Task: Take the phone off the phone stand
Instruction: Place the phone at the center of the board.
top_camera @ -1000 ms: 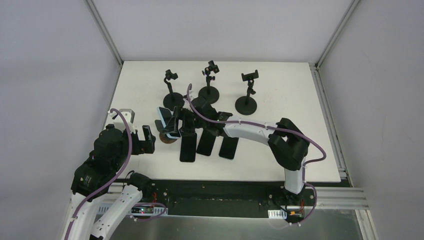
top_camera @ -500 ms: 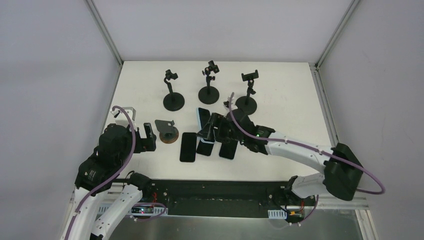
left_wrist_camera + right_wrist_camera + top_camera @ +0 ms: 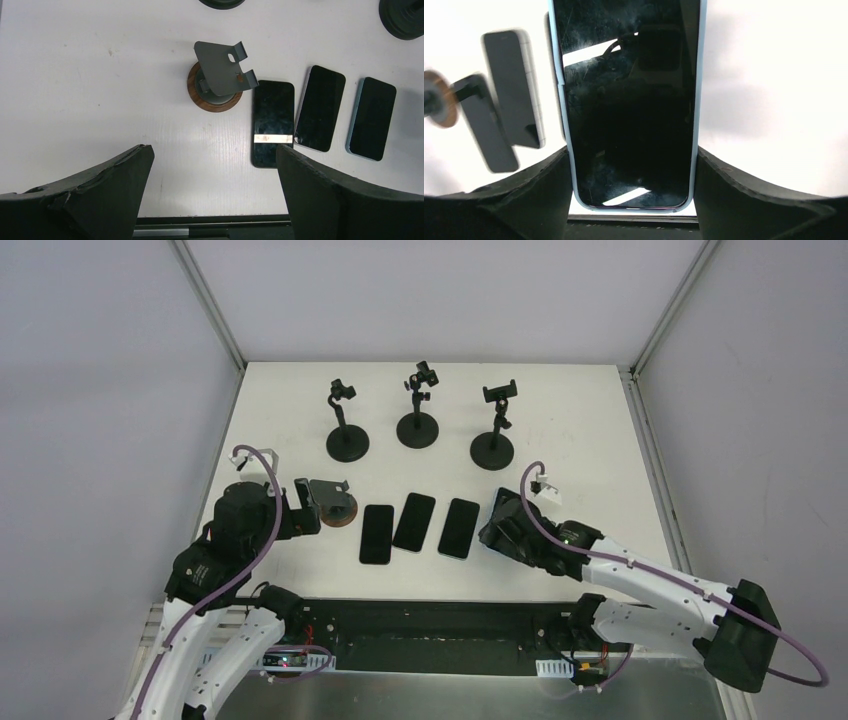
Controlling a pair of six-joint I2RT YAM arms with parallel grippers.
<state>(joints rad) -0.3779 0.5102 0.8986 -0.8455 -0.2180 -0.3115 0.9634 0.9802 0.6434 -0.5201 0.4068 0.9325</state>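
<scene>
Removal is judged done: the phone [image 3: 631,100] is clamped by the right gripper [image 3: 631,167], well apart from the bare phone stand [image 3: 220,80]. The left gripper [image 3: 212,152] is held apart, empty. Next, a flat placing beside the three phones [image 3: 414,521] on the table [image 3: 600,440] is called for.

The white worktop [image 3: 600,420] has three black clamp stands [image 3: 347,443] [image 3: 417,429] [image 3: 492,451] lined up along the far side. Nearer, on the left, is a grey phone stand [image 3: 335,504] on a round wooden base. Just right of it, three dark phones [image 3: 376,534] [image 3: 414,522] [image 3: 459,528] lie flat side by side.
</scene>
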